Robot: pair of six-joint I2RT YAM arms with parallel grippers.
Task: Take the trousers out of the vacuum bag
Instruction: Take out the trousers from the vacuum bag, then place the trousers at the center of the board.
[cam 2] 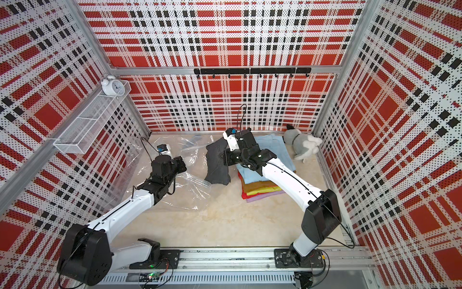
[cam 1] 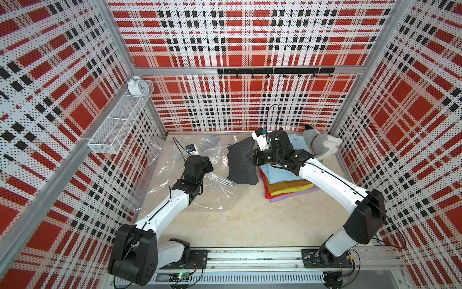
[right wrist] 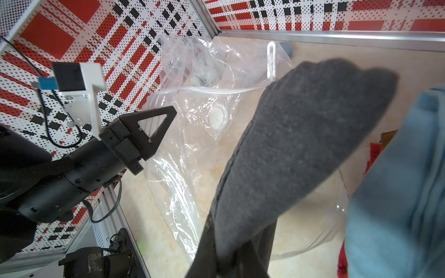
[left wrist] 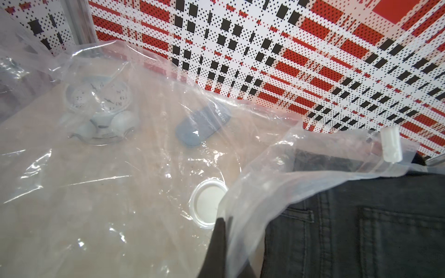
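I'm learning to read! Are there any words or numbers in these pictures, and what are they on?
"8", "9", "10": upside-down dial numbers on the clock seen through the vacuum bag; the rest are blurred.
Numbers on the alarm clock on the wire shelf: too small to read.
No other words or labels are readable.

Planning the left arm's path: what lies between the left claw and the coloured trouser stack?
The dark grey denim trousers, gripped by the right claw, and vacuum bag plastic lie between the left claw and that stack; both top views show it.
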